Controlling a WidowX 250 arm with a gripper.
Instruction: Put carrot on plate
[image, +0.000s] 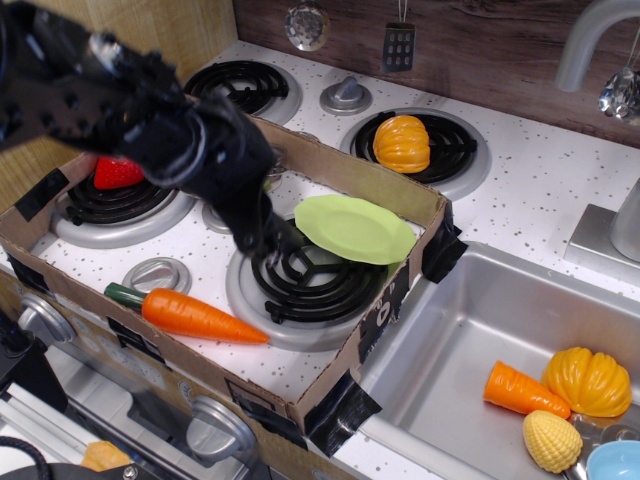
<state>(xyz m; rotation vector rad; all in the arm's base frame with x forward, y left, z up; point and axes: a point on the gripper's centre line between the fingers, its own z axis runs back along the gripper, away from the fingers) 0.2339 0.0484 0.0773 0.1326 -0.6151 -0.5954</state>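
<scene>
The carrot (190, 314), long, orange, with a dark green stem end at the left, lies on the stove top near the front wall of the cardboard box. The light green plate (355, 229) rests tilted on the far right edge of the front right burner. My black gripper (262, 236) is blurred by motion over that burner, just left of the plate and above and to the right of the carrot. I cannot tell whether its jaws are open or shut. My arm hides the steel pot.
A red strawberry (115, 172) sits on the left burner. An orange pumpkin (401, 143) is on the back right burner. The sink (450, 350) at right holds a stubby carrot (522, 391), another pumpkin (590, 382) and a corn piece (551, 440). Cardboard walls (390, 290) ring the stove.
</scene>
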